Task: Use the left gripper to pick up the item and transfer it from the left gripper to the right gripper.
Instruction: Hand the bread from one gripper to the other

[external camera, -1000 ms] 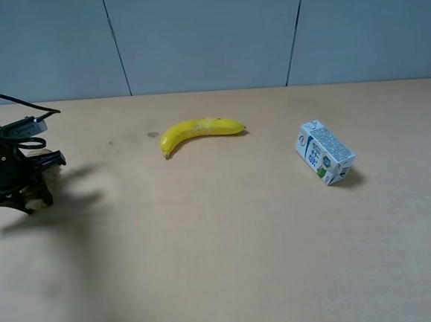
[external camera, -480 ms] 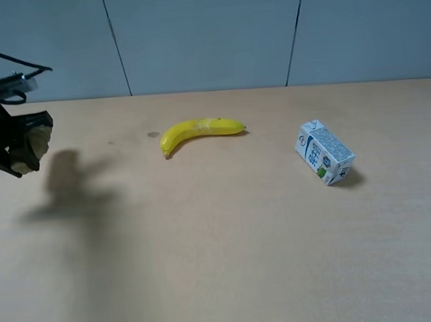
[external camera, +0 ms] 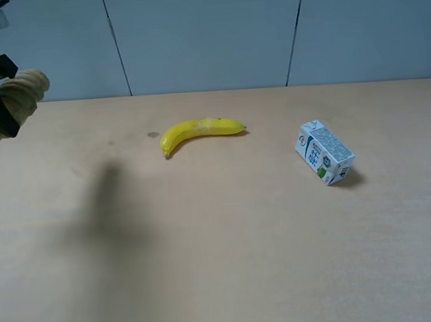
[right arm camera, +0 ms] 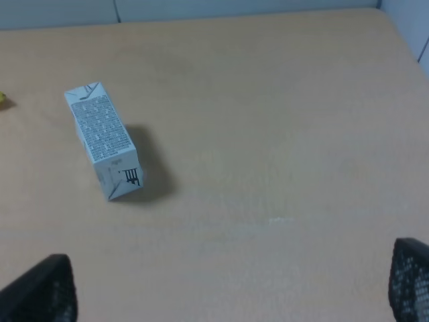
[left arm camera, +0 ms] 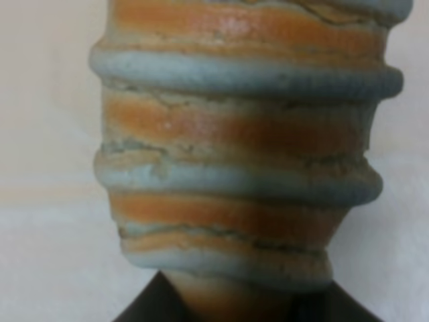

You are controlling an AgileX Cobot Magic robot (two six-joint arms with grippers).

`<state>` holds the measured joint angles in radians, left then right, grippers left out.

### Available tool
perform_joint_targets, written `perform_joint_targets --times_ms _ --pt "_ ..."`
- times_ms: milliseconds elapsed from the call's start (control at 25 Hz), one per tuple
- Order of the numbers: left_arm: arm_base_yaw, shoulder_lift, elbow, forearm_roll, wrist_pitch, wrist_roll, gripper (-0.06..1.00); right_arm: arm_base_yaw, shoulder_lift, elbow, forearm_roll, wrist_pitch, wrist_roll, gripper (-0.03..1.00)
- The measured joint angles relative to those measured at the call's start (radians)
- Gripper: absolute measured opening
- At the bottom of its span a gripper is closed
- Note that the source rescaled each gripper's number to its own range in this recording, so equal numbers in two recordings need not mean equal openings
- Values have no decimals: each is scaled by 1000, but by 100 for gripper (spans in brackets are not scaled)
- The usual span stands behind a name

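Ext. view: black left tool (external camera: 0, 99) cut by frame edge. Wrist cam: ribbed tan-orange cylinder (left arm camera: 241, 134) blurred, far end cropped. Of black right tool (right arm camera: 228, 288) only tip corners show.

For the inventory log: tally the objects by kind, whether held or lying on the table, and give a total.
Banana: 1
Carton: 1
Ribbed roll: 1
Total: 3
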<state>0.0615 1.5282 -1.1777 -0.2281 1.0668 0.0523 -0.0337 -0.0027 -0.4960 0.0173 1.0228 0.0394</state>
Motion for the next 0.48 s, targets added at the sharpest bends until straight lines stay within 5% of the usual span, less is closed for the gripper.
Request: perform_joint_targets --times_ms 480 --pt "-355 -2 0 5 37 140 3 0 0 0 0 0 0 100"
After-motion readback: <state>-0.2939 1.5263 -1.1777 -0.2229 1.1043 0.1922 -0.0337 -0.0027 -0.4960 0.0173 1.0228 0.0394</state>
